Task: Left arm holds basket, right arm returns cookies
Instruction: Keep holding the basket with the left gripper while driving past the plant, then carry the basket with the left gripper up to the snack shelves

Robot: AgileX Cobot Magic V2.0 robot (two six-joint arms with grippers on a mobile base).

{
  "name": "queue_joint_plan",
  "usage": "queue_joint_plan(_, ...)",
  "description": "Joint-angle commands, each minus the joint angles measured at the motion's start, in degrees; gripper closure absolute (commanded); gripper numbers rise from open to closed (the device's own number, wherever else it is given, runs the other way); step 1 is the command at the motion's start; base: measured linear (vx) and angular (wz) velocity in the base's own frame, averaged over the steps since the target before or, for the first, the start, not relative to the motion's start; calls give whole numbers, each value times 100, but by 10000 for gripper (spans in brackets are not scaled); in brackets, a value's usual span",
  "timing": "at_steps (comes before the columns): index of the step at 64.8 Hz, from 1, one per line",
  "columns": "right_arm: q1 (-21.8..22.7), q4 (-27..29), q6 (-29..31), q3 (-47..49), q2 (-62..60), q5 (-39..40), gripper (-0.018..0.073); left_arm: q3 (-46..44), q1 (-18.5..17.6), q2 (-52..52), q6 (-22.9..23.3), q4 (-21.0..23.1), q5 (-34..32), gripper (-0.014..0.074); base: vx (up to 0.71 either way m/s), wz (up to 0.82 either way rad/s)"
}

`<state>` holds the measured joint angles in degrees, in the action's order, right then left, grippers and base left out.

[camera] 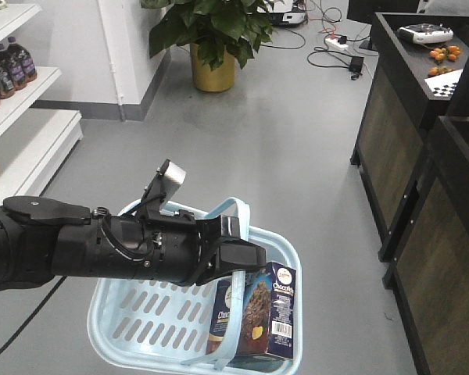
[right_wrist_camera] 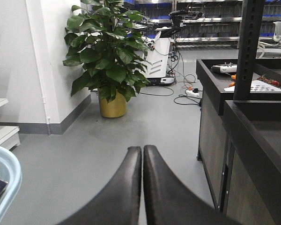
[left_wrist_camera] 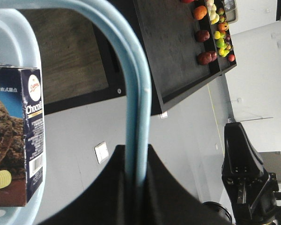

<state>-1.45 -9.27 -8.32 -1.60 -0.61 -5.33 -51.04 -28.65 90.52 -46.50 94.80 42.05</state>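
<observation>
The light blue basket (camera: 133,320) hangs above the grey floor by its loop handles (left_wrist_camera: 136,93). My left gripper (camera: 246,254) is shut on both handles, which run between its jaws in the left wrist view (left_wrist_camera: 136,152). The cookies box (camera: 270,308), dark navy with a pictured chocolate cookie, stands upright in the basket's right end and also shows in the left wrist view (left_wrist_camera: 18,136). My right gripper (right_wrist_camera: 143,150) is shut and empty, pointing over the floor to the right of the basket rim (right_wrist_camera: 7,173). Part of the right arm (left_wrist_camera: 243,164) shows in the left wrist view.
A potted plant in a gold pot (camera: 213,66) stands at the back by the white wall. White shelves with bottles (camera: 16,66) are at the left. Dark counters (camera: 410,148) line the right, with small fruits (camera: 444,56) on top. Cables (camera: 336,47) lie on the floor.
</observation>
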Motion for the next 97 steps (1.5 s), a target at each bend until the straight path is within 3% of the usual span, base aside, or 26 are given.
queue_joint_plan(1, 15, -38, -11, -17, -68, 422, 567, -176, -39, -290, -70, 347, 277, 603, 31, -8)
queue_joint_plan(97, 15, -38, -11, -17, -68, 425, 567, -176, -39, -290, -70, 347, 277, 603, 28, -4)
